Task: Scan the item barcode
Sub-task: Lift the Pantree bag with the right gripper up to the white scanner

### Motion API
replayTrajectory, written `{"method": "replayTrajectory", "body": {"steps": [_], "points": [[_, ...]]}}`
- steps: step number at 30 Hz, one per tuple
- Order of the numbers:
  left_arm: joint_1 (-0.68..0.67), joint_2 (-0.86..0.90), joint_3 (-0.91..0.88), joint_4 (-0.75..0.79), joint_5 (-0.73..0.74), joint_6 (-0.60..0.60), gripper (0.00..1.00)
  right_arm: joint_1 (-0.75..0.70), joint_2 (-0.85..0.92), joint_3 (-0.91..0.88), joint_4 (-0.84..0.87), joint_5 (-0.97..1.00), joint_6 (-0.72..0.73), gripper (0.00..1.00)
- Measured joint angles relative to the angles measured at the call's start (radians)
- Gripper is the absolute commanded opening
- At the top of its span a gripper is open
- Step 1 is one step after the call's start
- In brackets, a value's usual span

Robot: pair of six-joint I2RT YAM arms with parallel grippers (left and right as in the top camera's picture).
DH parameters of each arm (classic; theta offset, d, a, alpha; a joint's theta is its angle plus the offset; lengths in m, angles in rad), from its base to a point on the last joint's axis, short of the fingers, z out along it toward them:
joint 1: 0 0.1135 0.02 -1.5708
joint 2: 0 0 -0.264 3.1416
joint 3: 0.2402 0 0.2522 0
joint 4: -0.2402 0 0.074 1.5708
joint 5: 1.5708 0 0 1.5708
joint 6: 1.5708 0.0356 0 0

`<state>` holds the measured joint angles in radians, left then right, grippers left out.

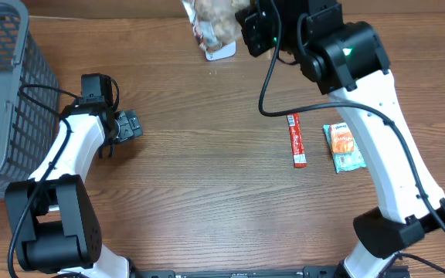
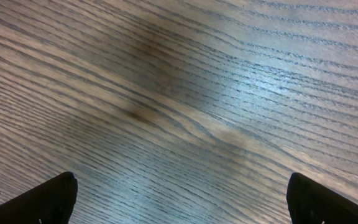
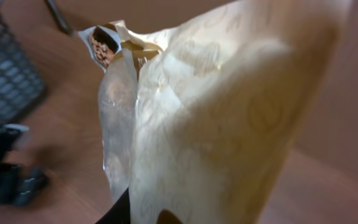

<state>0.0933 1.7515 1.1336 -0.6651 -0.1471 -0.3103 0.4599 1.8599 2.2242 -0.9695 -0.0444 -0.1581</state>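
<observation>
Snack bag (image 1: 216, 23) hangs at the far edge of the worktop (image 1: 207, 170), pinched in my right gripper (image 1: 242, 27); my left gripper (image 1: 128, 125) is wide open, empty. Slick, crumpled film might slip or hide the barcode.

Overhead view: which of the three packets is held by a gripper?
The large cream plastic bag, in the right gripper; the slim red stick packet and small orange pouch lie flat on the table.
</observation>
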Motion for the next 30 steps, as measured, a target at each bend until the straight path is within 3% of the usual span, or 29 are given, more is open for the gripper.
{"method": "replayTrajectory", "body": {"steps": [10, 22, 30], "points": [[0.000, 0.000, 0.000, 0.000, 0.000, 0.000, 1.00, 0.024, 0.211, 0.000, 0.274, 0.203, -0.261, 0.04], [0.000, 0.000, 0.000, 0.000, 0.000, 0.000, 1.00, 0.026, 0.448, -0.003, 0.669, 0.427, -0.354, 0.04], [0.000, 0.000, 0.000, 0.000, 0.000, 0.000, 1.00, 0.026, 0.527, -0.003, 0.812, 0.526, -0.387, 0.04]]}}
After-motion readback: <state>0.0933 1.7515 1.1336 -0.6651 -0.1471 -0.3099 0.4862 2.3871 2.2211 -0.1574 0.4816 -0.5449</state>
